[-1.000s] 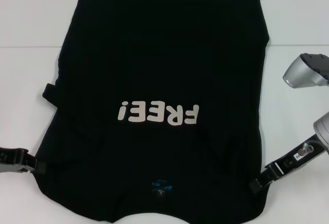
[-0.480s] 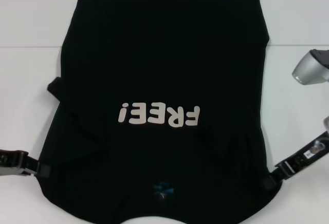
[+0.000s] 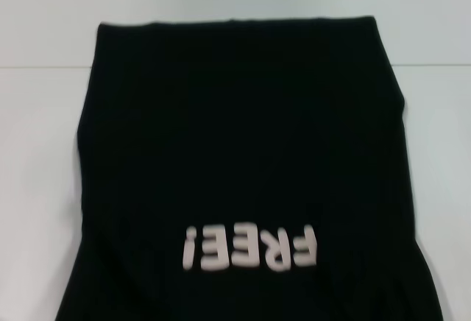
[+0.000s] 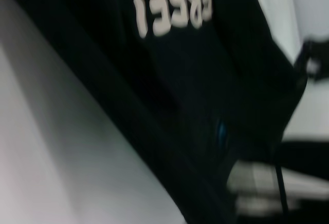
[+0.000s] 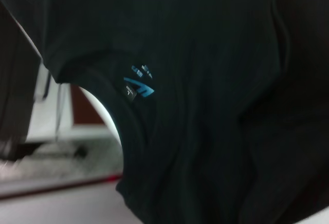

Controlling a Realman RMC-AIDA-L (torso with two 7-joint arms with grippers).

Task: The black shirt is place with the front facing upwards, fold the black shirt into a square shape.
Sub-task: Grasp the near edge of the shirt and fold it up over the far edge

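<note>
The black shirt (image 3: 243, 159) carries off-white block letters "FREE!" (image 3: 250, 247) on its chest, upside down from the head view. Its blue neck label (image 5: 138, 86) shows an "L"; the rest is unreadable.

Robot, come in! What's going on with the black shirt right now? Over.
Black shirt front up, "FREE!" lettering showing, neck label visible at collar. Neither hand in head view. White table around it. Nothing in the way.

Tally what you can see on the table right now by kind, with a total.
Black shirt: 1
White table: 1
Right gripper, seen far off and blurred in the left wrist view: 1
Left gripper, blurred in the left wrist view: 1
Total: 4
The left gripper is not in the head view.
</note>
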